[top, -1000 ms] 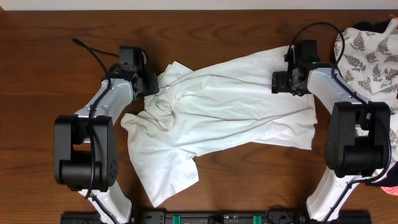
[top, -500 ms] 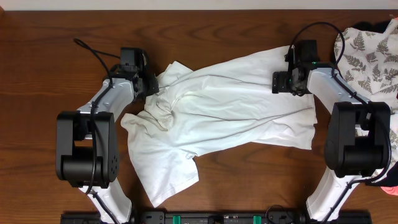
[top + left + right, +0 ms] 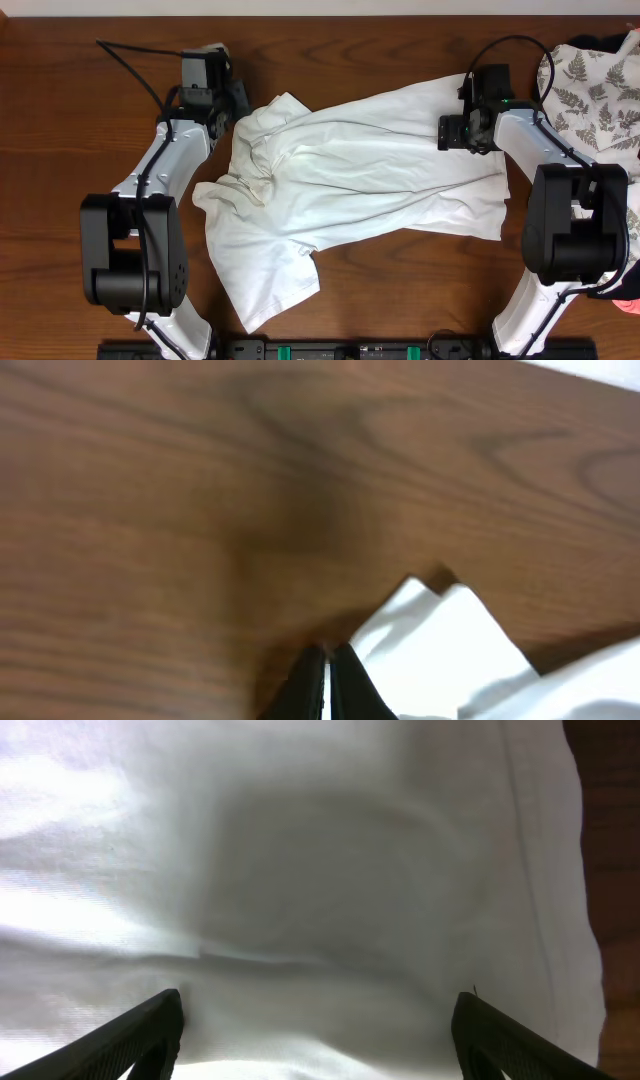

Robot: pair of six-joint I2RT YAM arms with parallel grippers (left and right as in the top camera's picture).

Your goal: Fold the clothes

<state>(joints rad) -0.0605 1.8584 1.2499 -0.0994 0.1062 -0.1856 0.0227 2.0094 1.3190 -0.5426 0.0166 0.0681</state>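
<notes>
Pull T-shirt by 10 o'clock edge slow w/ left gripper once clamped on it, then close wide-open right gripper at 2 o'clock.

A plain white T-shirt lies rumpled and unfolded, spread slantwise across the brown wooden table.

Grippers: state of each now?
Left gripper: closed above the white T-shirt's edge, holding nothing.
Right gripper: open, over the T-shirt, holding nothing.
</notes>
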